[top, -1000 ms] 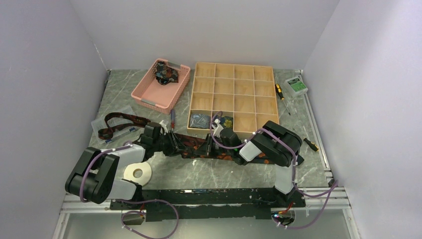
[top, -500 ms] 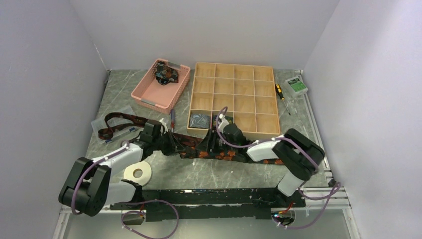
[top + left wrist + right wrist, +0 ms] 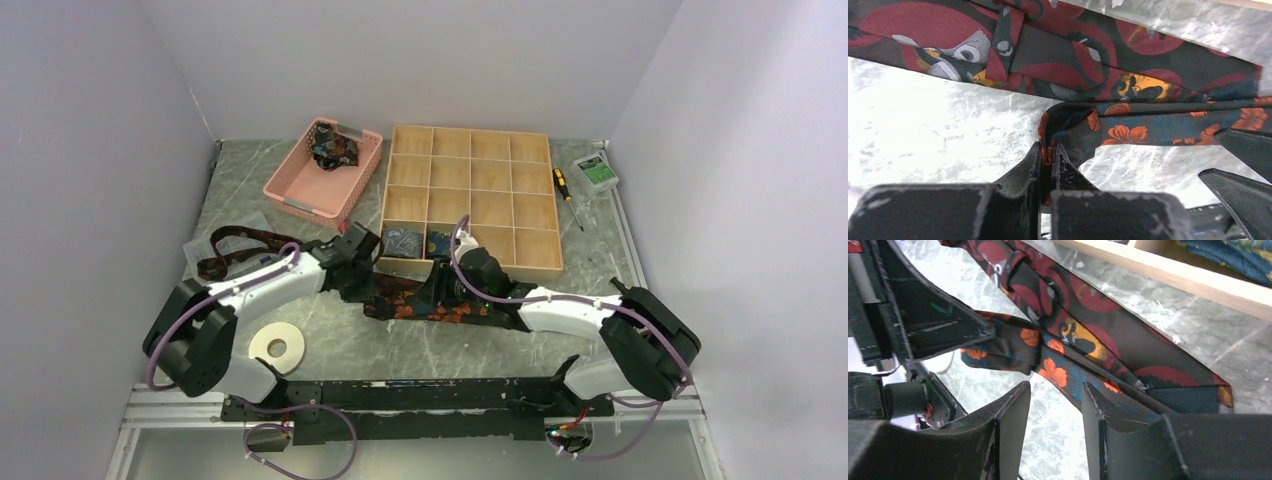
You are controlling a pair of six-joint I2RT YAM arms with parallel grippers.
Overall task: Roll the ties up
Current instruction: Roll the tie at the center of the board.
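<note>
On a grey marbled tabletop (image 3: 450, 345) enclosed by pale lilac walls (image 3: 420, 70), an orange-flowered tie (image 3: 1158, 131) is stretched across the centre, its folded end clenched by the left tool (image 3: 1049, 150); the right tool (image 3: 1055, 390) is seen released near it.

Navy tie (image 3: 1158, 127) — orange flowers; dark tie (image 3: 1058, 55) — maroon swirls.

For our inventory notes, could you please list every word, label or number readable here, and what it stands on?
No text is readable.
The green and white box by the far right corner has a label, too small and blurred to read.
The ties show only flower and swirl prints, no lettering.
</note>
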